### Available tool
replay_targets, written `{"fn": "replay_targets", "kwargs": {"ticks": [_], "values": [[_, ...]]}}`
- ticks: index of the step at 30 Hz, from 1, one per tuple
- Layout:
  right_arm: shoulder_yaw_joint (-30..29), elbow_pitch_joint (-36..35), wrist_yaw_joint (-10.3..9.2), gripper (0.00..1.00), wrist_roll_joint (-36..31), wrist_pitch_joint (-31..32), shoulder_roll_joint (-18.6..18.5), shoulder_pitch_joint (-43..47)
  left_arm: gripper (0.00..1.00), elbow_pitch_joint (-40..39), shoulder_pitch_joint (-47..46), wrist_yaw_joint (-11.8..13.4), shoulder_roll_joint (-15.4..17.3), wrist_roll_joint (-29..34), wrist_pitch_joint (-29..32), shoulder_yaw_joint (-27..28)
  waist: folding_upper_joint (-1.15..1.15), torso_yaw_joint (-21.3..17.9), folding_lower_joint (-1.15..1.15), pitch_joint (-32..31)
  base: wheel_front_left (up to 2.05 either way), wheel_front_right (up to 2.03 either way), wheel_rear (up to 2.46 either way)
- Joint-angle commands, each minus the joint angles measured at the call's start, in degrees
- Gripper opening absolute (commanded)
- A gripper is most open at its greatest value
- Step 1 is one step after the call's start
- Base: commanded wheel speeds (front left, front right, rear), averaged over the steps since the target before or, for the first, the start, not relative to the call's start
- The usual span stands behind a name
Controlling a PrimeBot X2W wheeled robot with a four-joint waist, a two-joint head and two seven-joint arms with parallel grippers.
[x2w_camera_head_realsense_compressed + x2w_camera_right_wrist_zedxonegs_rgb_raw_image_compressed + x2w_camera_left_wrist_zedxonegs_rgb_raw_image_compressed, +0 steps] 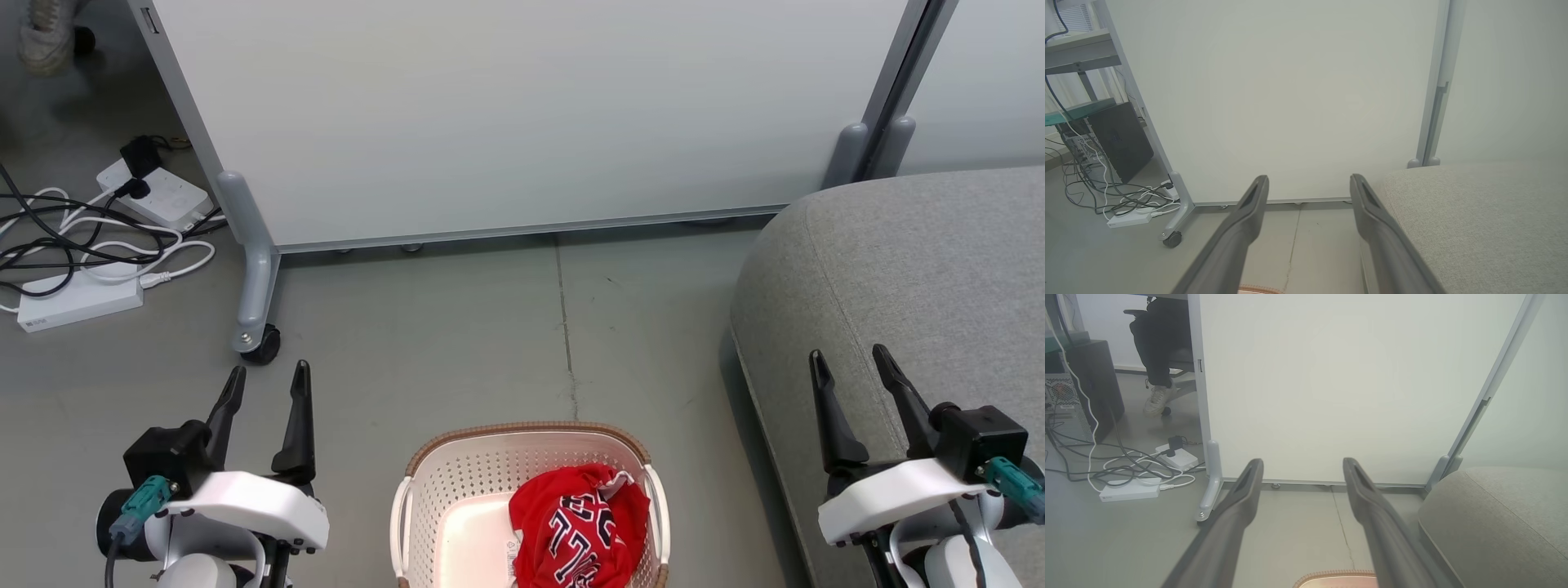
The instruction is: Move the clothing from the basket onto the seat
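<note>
Red clothing (581, 531) with dark, white-edged lettering lies bunched in the right half of the cream perforated basket (424, 523), which stands on the floor at the bottom centre of the head view; its brown rim (1335, 576) peeks into the left wrist view. The grey seat (914, 269) fills the right side, also seen as the seat (1502, 514) and seat (1478, 228). My left gripper (268, 380) hangs open to the left of the basket, empty. Over the seat's front part, my right gripper (849, 363) stands open and empty. Both show wide-apart fingers in the wrist views: left gripper (1302, 467), right gripper (1309, 183).
A pale wheeled partition panel (522, 114) stands behind, its castor leg (255, 327) near my left gripper. Power strips and tangled cables (90, 245) lie on the floor at far left. A person's foot (1157, 401) and a dark computer case (1094, 384) are beyond the panel.
</note>
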Motion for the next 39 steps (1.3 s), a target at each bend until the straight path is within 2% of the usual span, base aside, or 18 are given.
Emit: {"fn": "replay_targets", "kwargs": {"ticks": [1, 21, 39], "values": [[-0.03, 0.40, 0.25, 1.00, -0.74, -0.71, -0.11, -0.17, 1.00, -0.04, 0.16, 0.35, 0.48, 1.22, 0.17, -0.07, 0.00, 0.02, 0.00, -0.02, 0.00, 0.00, 0.00], [-0.04, 3.06, 0.21, 1.00, -7.62, -1.44, 0.57, -0.45, 1.00, 2.13, -0.07, 2.01, 1.16, 6.61, 3.50, -0.63, 0.00, 0.62, 0.00, -0.11, 0.00, 0.00, 0.00], [-1.69, 4.08, 0.22, 1.00, -5.61, -1.05, 0.96, -0.55, 1.00, 2.02, 0.27, 2.27, 1.40, 5.71, 3.22, -1.64, 0.00, 0.83, 0.00, -0.01, 0.00, 0.00, 0.00]]}}
